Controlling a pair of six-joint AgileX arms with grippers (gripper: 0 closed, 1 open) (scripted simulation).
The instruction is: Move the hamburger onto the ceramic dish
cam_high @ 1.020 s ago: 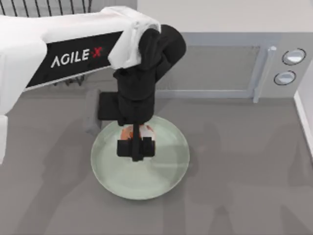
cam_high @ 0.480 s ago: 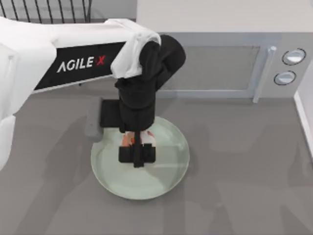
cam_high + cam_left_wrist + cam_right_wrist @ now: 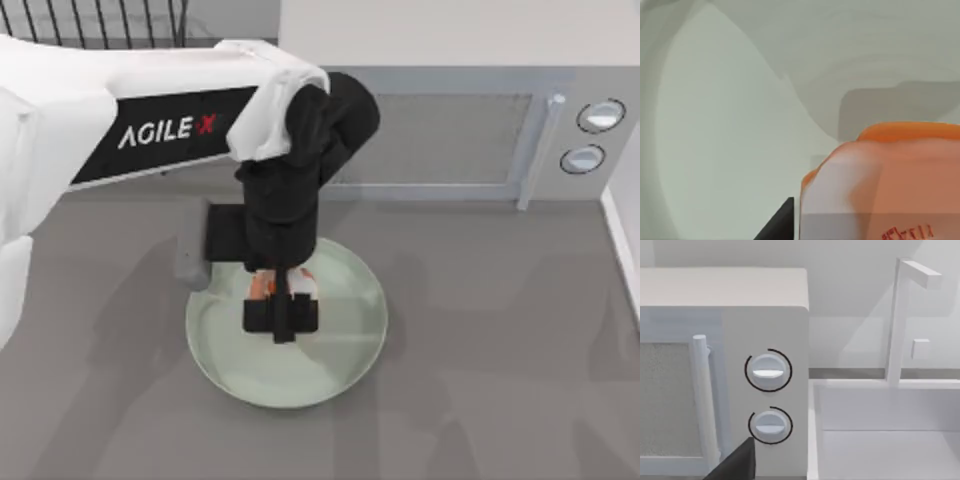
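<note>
My left arm (image 3: pixel 150 130) reaches in from the table's left and hangs straight down over the ceramic dish (image 3: pixel 350 345), so whatever it lets go should land inside the rim. The microwave (image 3: pixel 450 130) sits behind, well apart. My left gripper (image 3: pixel 281 300) is low over the dish's middle, closed on the hamburger (image 3: pixel 300 282), which the left wrist view shows close up just above the glaze. My right arm is parked, facing the microwave's dials (image 3: pixel 768 371); I cannot tell how its fingers stand.
</note>
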